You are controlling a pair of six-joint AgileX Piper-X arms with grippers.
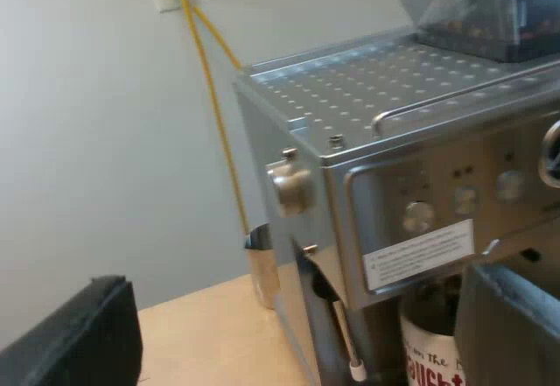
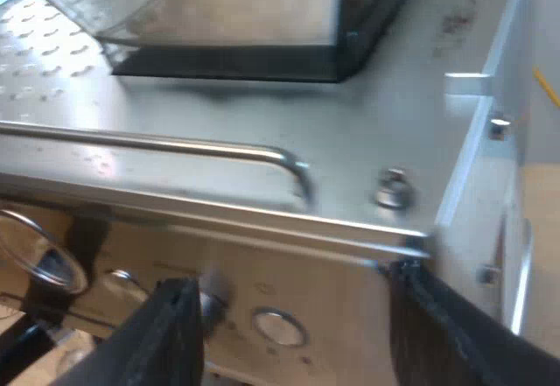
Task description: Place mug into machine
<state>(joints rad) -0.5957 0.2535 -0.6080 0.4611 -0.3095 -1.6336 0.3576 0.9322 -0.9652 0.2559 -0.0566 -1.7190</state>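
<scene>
Mug [image 1: 429, 355], white with red lettering, is at the espresso machine [image 1: 411, 141] front, below its control panel, just beside one finger of our left gripper [image 1: 293, 325], which is spread wide. Our right gripper [image 2: 293, 316] is also spread, at the machine's top edge near the bean hopper [image 2: 236, 18].

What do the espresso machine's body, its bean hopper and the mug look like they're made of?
Espresso machine: brushed metal, likely stainless steel, from its dull silver sheen. Bean hopper: smoky see-through plastic, probably; dark contents show through. Mug: white with red lettering, possibly ceramic; hard to confirm.
</scene>
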